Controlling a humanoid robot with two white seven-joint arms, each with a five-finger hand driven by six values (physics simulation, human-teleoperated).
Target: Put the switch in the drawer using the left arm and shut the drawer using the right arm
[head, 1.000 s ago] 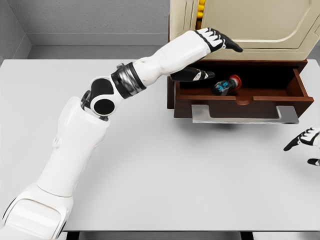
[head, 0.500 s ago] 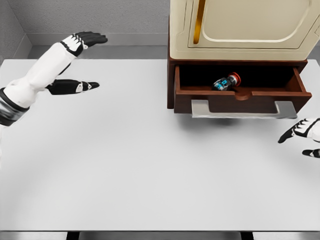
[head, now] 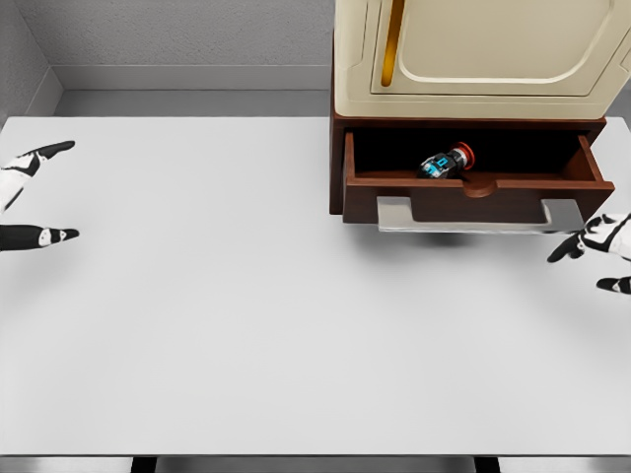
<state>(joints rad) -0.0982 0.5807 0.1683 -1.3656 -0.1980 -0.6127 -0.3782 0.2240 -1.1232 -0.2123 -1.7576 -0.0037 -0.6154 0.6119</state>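
Switch point(head: 447, 162) lies in open drawer point(head: 473, 187); right hand point(head: 603, 254) spread, empty, near handle point(head: 479, 215). Risk: off-centre push jams drawer.

The switch point(head: 446, 162) lies on its side inside the drawer point(head: 473, 187), tilted with its red cap toward the upper right and its dark body with blue marks toward the lower left. The drawer is brown wood, pulled open, with a grey handle point(head: 479, 216) along its front.
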